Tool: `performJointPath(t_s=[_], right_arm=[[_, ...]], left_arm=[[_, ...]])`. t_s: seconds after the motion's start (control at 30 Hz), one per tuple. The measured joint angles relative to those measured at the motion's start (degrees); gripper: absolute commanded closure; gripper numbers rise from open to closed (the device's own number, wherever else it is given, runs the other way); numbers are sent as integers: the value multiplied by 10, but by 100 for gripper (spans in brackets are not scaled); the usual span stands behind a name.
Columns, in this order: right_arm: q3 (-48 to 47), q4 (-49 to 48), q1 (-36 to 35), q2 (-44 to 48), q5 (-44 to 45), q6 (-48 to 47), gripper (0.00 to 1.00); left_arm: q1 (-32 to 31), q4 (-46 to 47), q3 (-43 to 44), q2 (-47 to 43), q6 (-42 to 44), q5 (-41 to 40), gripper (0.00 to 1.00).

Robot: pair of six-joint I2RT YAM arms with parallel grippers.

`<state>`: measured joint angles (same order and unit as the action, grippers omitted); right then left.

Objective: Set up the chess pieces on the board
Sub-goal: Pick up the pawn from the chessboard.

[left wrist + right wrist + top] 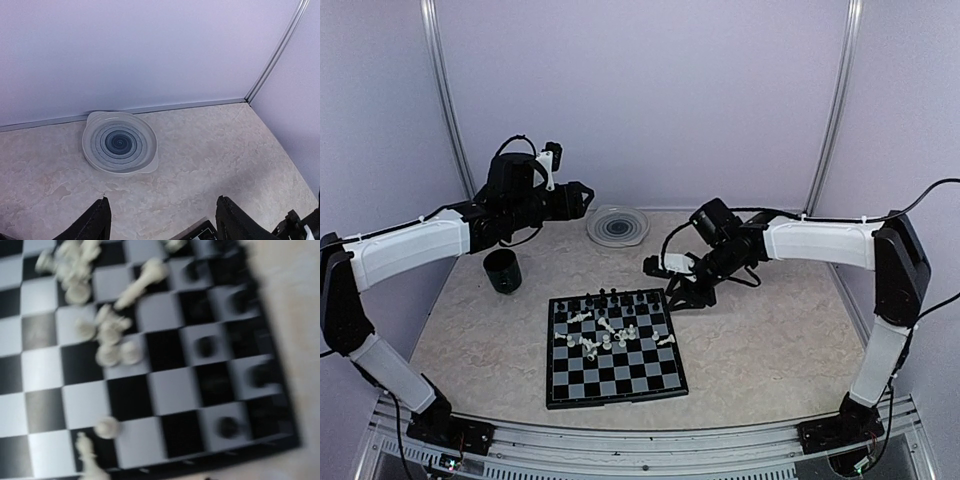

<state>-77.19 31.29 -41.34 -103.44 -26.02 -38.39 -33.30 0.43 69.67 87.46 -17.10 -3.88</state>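
Partly set chessboard [615, 378]: black chessmen [610, 298] are stood along the far rows; white chessmen [610, 335] are heaped mid-board, unplaced. The left gripper [162, 220] is spread wide, empty; the right gripper [682, 297] is partly open.

The pale, stone-look bench [770, 340] holds three things. A small square black-and-white chequered board [620, 378] lies in the middle. A round black cup [503, 270] stands back left of it. A round clear ridged plate [617, 225] lies by the back wall.

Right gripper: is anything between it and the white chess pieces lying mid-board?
Yes. Standing black pieces along the far edge of the board sit between the right gripper and the scattered white pieces. A low approach would probably knock them.
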Motion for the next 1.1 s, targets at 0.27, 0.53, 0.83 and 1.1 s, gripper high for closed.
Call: performJointPath(t_s=[0.27, 0.53, 0.83, 1.1], right_arm=[[-36, 56, -53, -67, 35, -19, 59], [-62, 80, -63, -104, 38, -25, 66], [-75, 81, -70, -124, 40, -21, 77], [-83, 83, -78, -137, 39, -16, 100]], left_arm=[[8, 0, -1, -13, 4, -15, 28], [15, 0, -1, -21, -3, -12, 29], [15, 0, -1, -21, -6, -9, 29], [15, 0, -1, -21, -7, -4, 29]])
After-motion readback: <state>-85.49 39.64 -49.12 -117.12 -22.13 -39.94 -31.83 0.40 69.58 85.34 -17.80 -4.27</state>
